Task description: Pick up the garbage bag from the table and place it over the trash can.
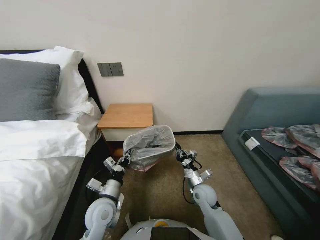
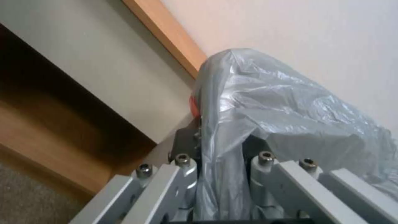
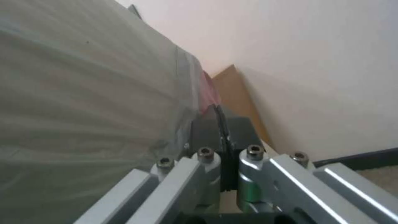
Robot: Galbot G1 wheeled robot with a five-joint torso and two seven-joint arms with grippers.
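**Pulling the bag mouth down over the bin rim**

At lower centre-left of the head view, the left tool (image 1: 125, 159) grips the garbage bag (image 1: 149, 146) at its left edge; its wrist view shows the grey film pinched between closed fingers (image 2: 188, 146), a fold running down between them. The bag, spread open, sits at the middle of the frame, draped over what I take to be the trash can (image 1: 170, 131), which is held tilted above the carpet just in front of the surface (image 1: 126, 115); a pinkish-red hem hangs at the bag's lower left. To the right of the bag, the right tool (image 1: 178, 152) is at the opposite edge, its dark pads (image 3: 207, 133) closed on each other beside the film and a strip of red rim.

To do this step well, I would keep both tools level and draw the two sides down evenly, holding the mouth taut enough to clear the rim corners. The film looks thin, so a one-sided pull could tear it or drag the light bin askew.
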